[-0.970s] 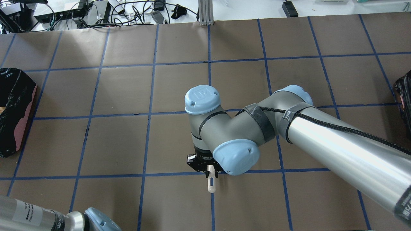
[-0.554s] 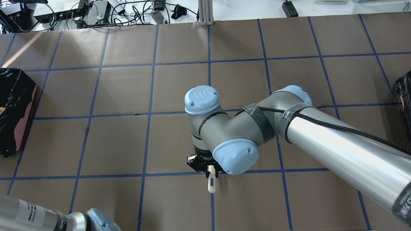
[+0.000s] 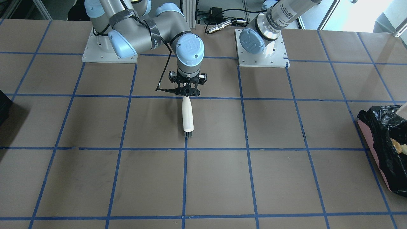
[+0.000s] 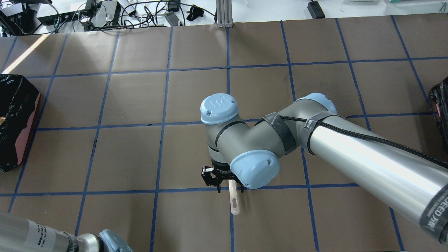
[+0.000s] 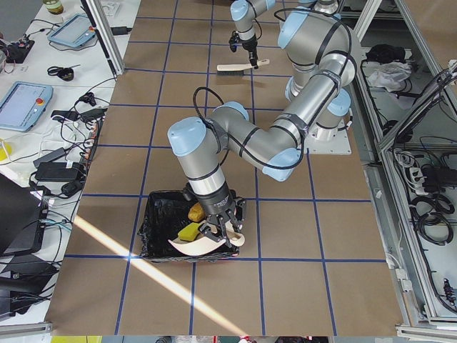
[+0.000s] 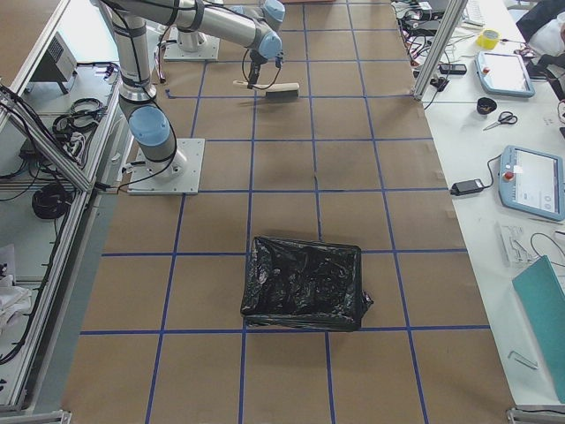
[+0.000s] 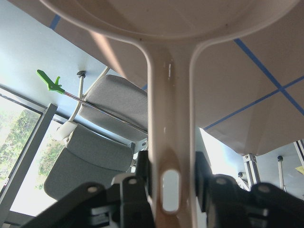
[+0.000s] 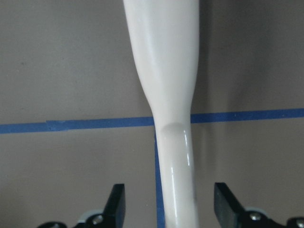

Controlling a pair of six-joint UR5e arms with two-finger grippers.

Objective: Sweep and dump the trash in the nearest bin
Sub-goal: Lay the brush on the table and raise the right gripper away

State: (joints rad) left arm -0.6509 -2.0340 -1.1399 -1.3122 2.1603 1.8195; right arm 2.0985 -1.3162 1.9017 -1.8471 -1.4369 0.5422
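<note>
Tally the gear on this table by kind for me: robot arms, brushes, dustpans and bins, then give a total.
Robot arms: 2, the left arm and the right arm
Brushes: 1, the white brush
Dustpans: 1, the white dustpan
Bins: 2, the pink-sided bin and the all-black bin
Total: 6

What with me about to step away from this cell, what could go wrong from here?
1. The left gripper holds the dustpan tilted low over the bin, where the trash lies. A careless withdrawal might snag the bag and drag the bin.
2. The right gripper stands open, its jaws either side of the brush handle on the table. A skewed lift could knock the brush.
</note>
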